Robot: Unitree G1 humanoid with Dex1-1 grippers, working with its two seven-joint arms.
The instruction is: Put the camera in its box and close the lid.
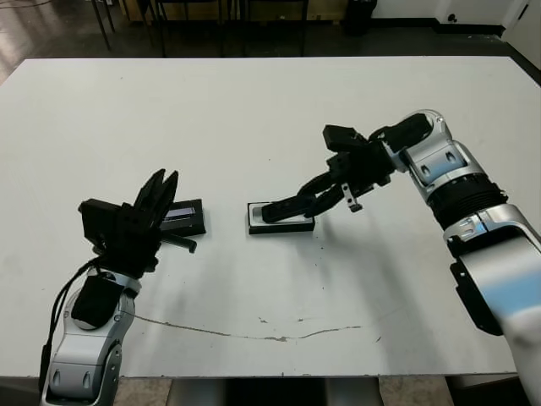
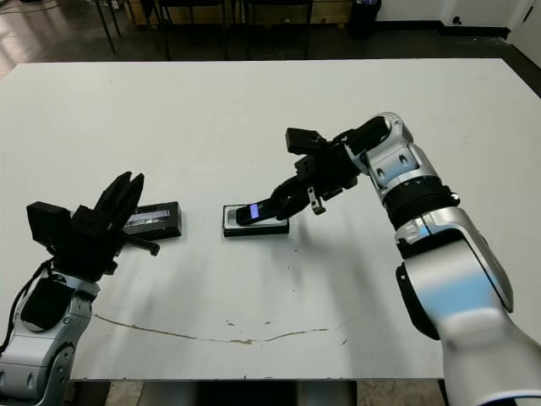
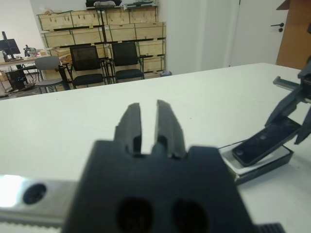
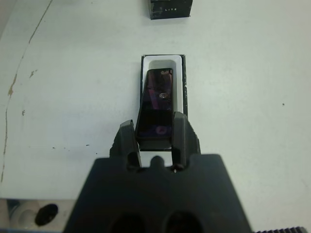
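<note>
My right gripper (image 4: 154, 128) is shut on the near end of the camera (image 4: 155, 104), a slim black bar with a small bluish screen (image 2: 254, 209). The camera tilts down, its far end resting in the white lining of the box (image 4: 182, 85), which lies at the table's middle (image 2: 231, 229). To the box's left the lid (image 2: 156, 222) lies flat on the table, black with a pale strip. My left gripper (image 1: 161, 188) is raised just left of the lid. There is a narrow gap between its fingers (image 3: 165, 121) and nothing in it.
A thin dark scratch (image 1: 254, 334) runs across the white table near its front edge. Chairs (image 3: 87, 63) and shelves of boxes stand beyond the far edge.
</note>
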